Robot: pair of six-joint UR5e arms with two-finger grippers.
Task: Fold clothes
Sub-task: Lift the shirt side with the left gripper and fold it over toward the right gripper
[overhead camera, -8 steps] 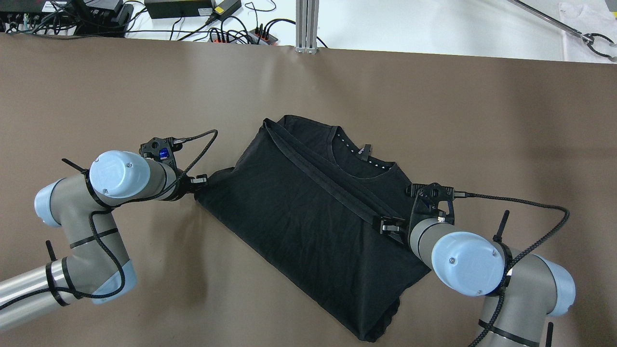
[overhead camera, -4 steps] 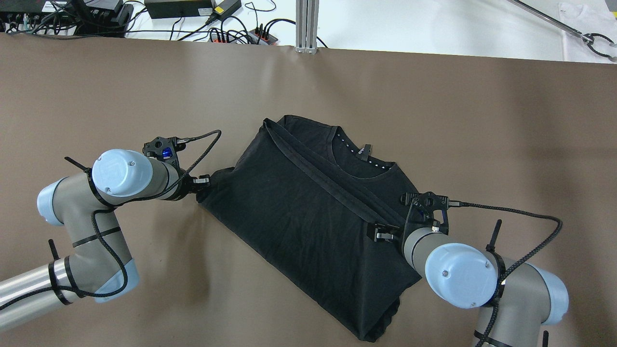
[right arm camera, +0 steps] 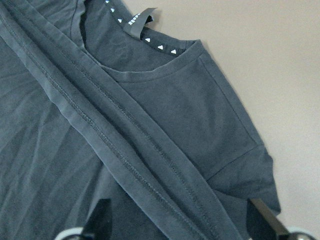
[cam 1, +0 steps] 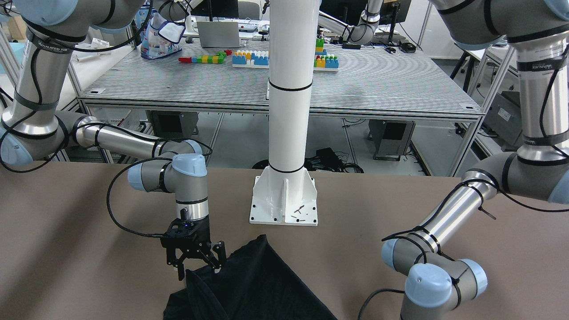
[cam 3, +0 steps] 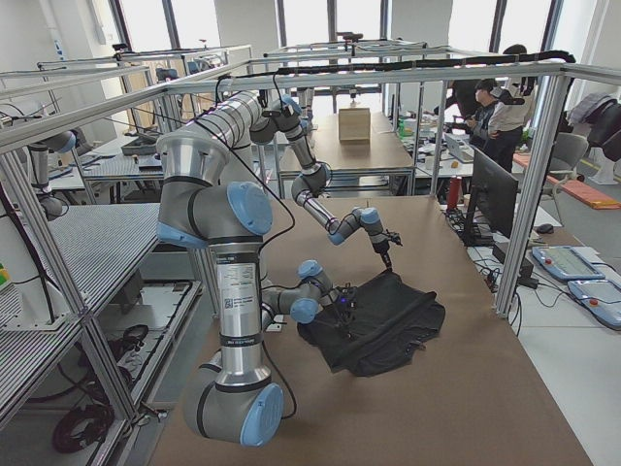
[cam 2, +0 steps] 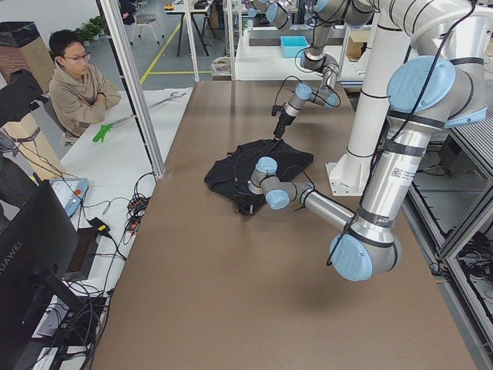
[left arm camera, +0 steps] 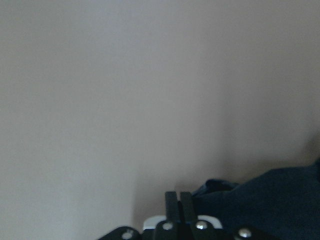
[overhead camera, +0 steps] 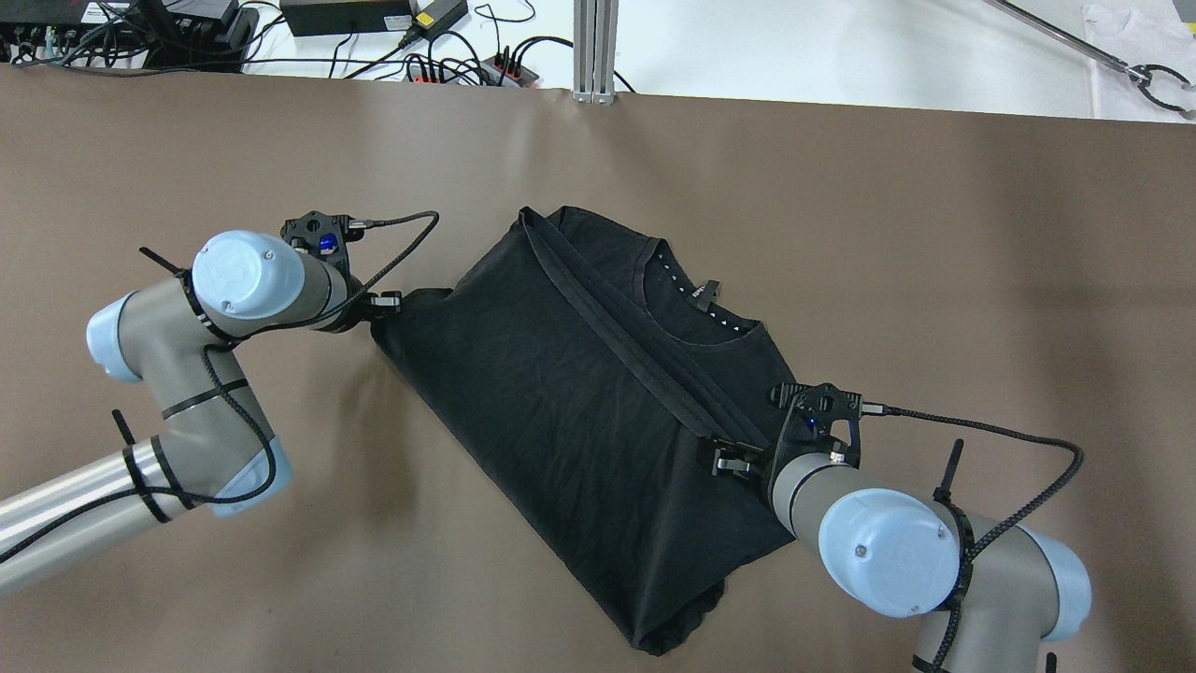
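A: Where to look for the black garment (overhead camera: 561,393)?

B: Middle of the brown desk (overhead camera: 841,234), lying slantwise, neck opening and its label (right arm camera: 140,20) toward the far edge. Partly folded, with a long hemmed edge laid diagonally across the chest.

A: And the left pincer (overhead camera: 381,303)?

B: Low at the garment's left corner, fingers (left arm camera: 172,202) pressed together, pinching that corner, with the cloth drawn out to a point there.

A: Right pincer (overhead camera: 731,460)?

B: Spread wide, pointing down over the near end of the hemmed edge, beside the sleeve. Hard to tell whether touching the cloth or above it.

A: Anything else close by?

B: Only a white pillar (cam 1: 289,111) bolted to the desk on the robot's side, base plate (cam 1: 284,209) near the garment but apart from it.
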